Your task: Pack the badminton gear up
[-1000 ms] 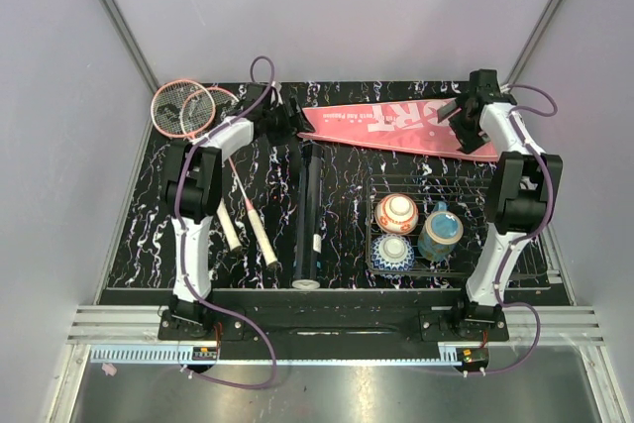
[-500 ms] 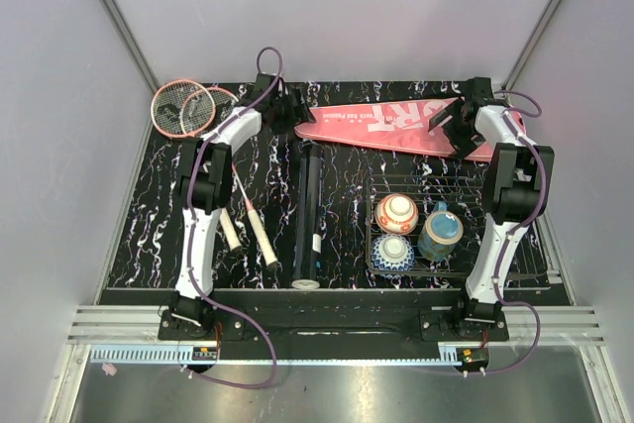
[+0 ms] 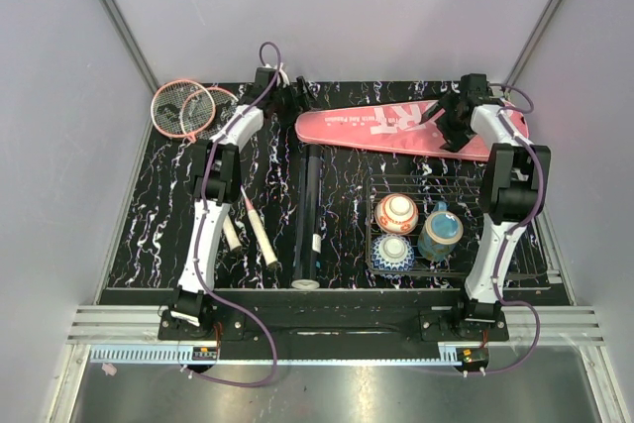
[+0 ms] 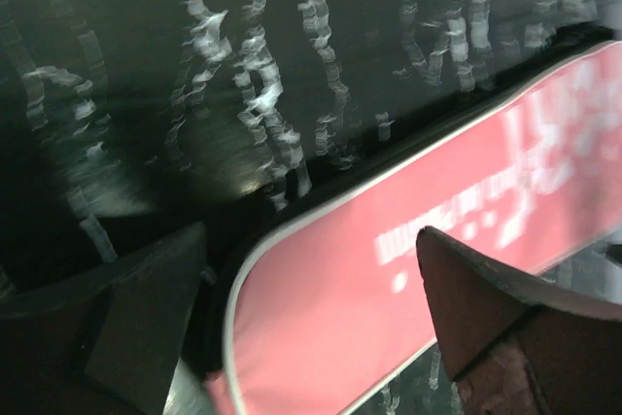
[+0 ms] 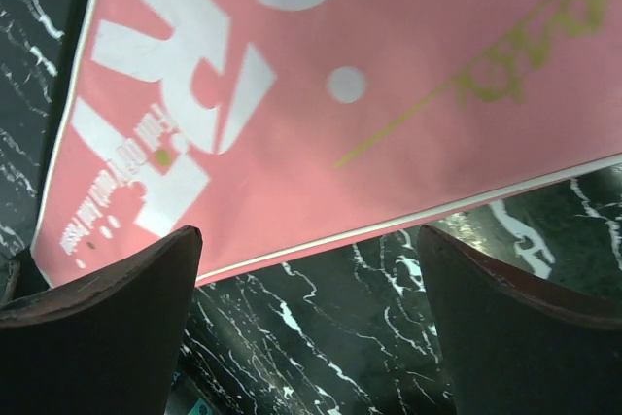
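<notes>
The long pink "SPORT" cover (image 3: 386,126) lies across the far side of the table. My left gripper (image 3: 294,101) is open at its narrow left end; in the left wrist view the cover's rounded tip (image 4: 389,279) lies between the spread fingers of the gripper (image 4: 311,323). My right gripper (image 3: 448,124) is open over the cover's wide part; in the right wrist view the cover (image 5: 340,94) and its white-piped near edge lie just beyond the gripper (image 5: 306,323). Two pink rackets (image 3: 186,108) lie at the far left. The black tube (image 3: 309,205) lies mid-table. No shuttlecocks show.
A black wire basket (image 3: 515,255) at the near right holds two patterned bowls (image 3: 396,213) and a cup (image 3: 440,233). The racket handles (image 3: 260,230) reach toward the near edge, left of the tube. Grey walls close in the table on three sides.
Both arms have stretched toward the far edge. The left gripper has moved toward the far edge at the cover's narrow tip; the right gripper has come down over its wide part. The cover's narrow end has shifted slightly.
</notes>
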